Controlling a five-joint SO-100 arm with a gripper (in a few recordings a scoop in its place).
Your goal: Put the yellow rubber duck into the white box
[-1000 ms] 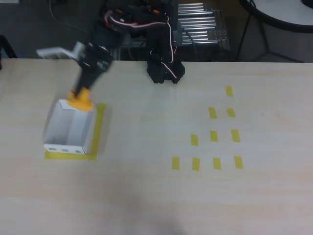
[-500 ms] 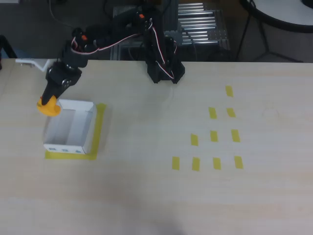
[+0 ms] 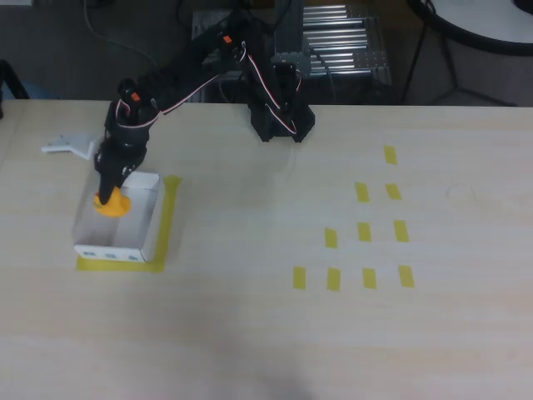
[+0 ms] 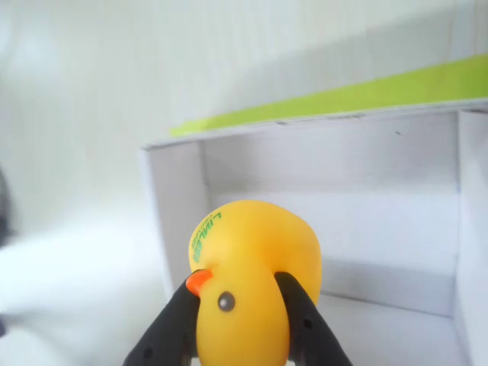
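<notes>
Wrist view: two black fingers (image 4: 301, 320) are pinched on the sides of the small rounded yellow rubber duck (image 4: 248, 282). Small green lettering is printed on its body, too small to be read. Beyond the fingers, the shallow white cardboard box (image 4: 183, 213) is seen, the duck held over its interior (image 3: 111, 203).
</notes>
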